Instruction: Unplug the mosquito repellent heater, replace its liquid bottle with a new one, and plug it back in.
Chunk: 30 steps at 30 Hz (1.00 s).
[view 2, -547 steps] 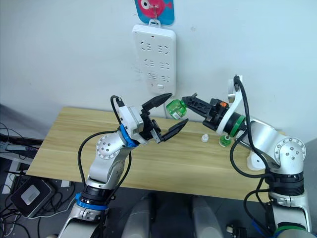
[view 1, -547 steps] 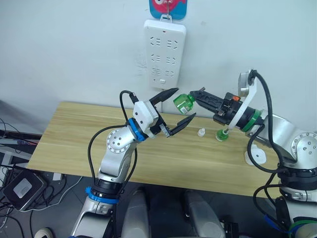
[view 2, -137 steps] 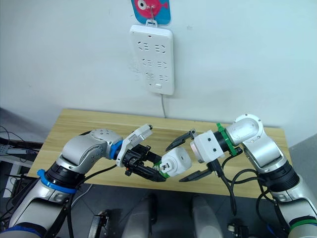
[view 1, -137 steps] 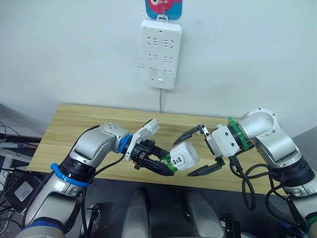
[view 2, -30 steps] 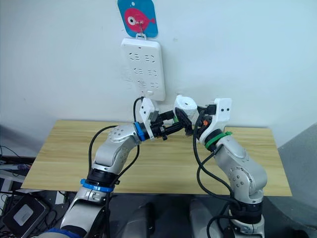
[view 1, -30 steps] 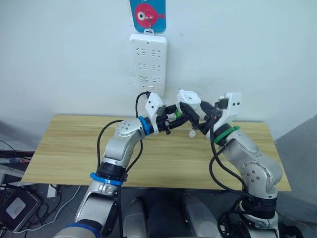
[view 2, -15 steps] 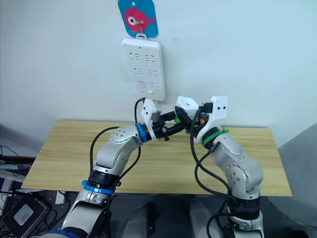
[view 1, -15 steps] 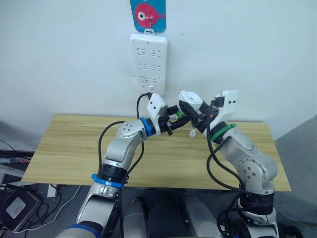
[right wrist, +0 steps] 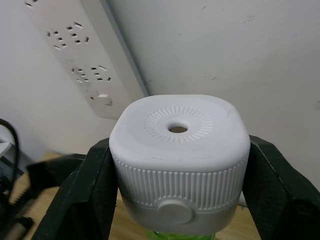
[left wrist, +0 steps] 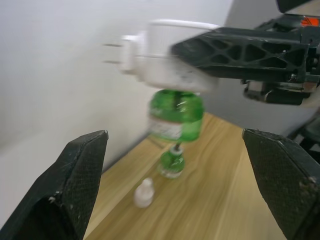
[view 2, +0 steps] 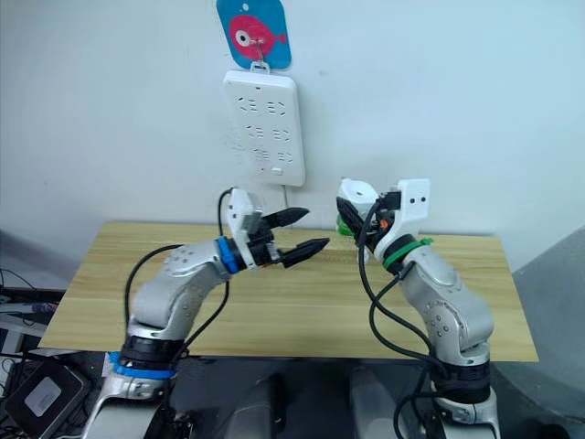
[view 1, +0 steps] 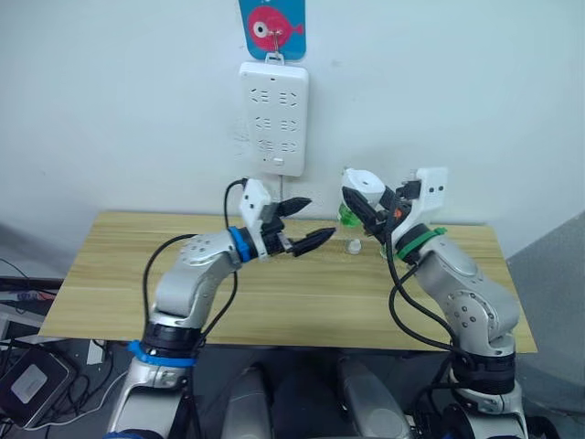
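Heater (view 1: 363,186) unplugged, green bottle (left wrist: 176,115) fitted beneath, gripped aloft by right gripper (view 1: 367,208) fingers near the wall strip (view 1: 272,117); left gripper (view 1: 305,223) fingers spread, empty; spare bottle (left wrist: 171,163) on bench (view 1: 119,274); replugging apparently remained.

Wooden table (view 1: 137,274) — small white cap (view 1: 354,246) beside green bottle (left wrist: 172,164) on it.
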Tool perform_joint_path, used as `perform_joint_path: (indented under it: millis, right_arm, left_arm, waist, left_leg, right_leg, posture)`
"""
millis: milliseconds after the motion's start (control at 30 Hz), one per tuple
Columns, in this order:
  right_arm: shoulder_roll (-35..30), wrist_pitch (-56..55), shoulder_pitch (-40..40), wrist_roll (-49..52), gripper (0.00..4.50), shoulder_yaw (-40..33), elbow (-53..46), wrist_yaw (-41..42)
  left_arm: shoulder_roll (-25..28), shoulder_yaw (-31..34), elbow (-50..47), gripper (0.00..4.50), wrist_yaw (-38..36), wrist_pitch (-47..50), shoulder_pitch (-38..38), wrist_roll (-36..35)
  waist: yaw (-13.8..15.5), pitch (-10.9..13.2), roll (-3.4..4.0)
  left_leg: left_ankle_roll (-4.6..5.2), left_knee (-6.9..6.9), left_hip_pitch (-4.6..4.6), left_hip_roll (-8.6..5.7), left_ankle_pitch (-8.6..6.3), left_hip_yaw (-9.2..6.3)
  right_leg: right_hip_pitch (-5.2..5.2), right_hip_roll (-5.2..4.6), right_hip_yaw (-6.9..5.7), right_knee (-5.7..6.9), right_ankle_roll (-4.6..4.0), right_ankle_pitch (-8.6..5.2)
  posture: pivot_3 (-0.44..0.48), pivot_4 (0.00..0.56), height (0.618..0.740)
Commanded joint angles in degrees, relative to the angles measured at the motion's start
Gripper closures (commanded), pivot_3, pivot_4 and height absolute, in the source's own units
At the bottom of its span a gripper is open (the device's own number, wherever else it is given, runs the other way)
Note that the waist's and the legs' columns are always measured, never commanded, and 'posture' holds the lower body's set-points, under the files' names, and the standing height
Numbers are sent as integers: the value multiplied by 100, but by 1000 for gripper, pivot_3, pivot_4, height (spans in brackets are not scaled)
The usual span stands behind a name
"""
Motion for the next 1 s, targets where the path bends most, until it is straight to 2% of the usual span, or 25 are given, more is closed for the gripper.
perform_joint_path:
  millis: [33, 167, 333, 500, 767, 1000]
  right_arm:
    - [-145, -255, 3, -90, 1497, -42, -75, 124]
    - [-192, -368, -17, -145, 1497, 20, 7, 175]
    - [-167, -406, -139, -145, 1497, 54, 85, 257]
    - [-260, -507, -160, -377, 1497, 105, 103, 228]
    - [-208, -497, -65, -395, 1497, 1, -48, 90]
    - [-110, -507, -75, -369, 1497, -47, -114, 18]
  left_arm:
    - [157, 571, -294, 0, 426, 7, -231, -153]
    - [355, 1006, 262, 0, 701, -240, -746, -70]
    - [496, 833, 1401, 0, 485, -1111, -1272, 389]
    - [250, 665, 3108, 0, 251, -2223, -2099, 761]
    - [128, 341, 4327, 0, -818, -2676, -2780, 872]
    - [39, 247, 5263, 0, -1374, -2936, -3439, 1023]
  waist:
    - [38, 0, 0]
    - [141, 0, -1]
    - [202, 0, 0]
    - [308, -1, -1]
    - [272, -1, -1]
    - [267, -1, -2]
  left_leg:
    - [0, 1, 0, 0, 0, 0]
    - [0, 2, -1, -1, 0, 1]
    - [0, -4, -1, -3, 0, 4]
    - [0, -1, -5, -4, 0, 2]
    - [0, -8, -10, -4, 0, 2]
    - [0, -2, -9, -7, 0, 2]
  right_leg:
    - [0, 0, 0, -1, 0, 0]
    - [0, 0, -1, -3, 1, 0]
    - [-1, -1, 0, -9, -1, 1]
    - [-4, -1, -6, -9, -1, 1]
    - [-7, -2, -8, -12, -1, 2]
    - [-6, -2, -7, -6, -1, 2]
  posture:
    - [-87, 203, 740]
    - [-66, 197, 740]
    - [-64, 192, 740]
    - [-82, 186, 740]
    - [-119, 177, 740]
    - [-136, 179, 740]
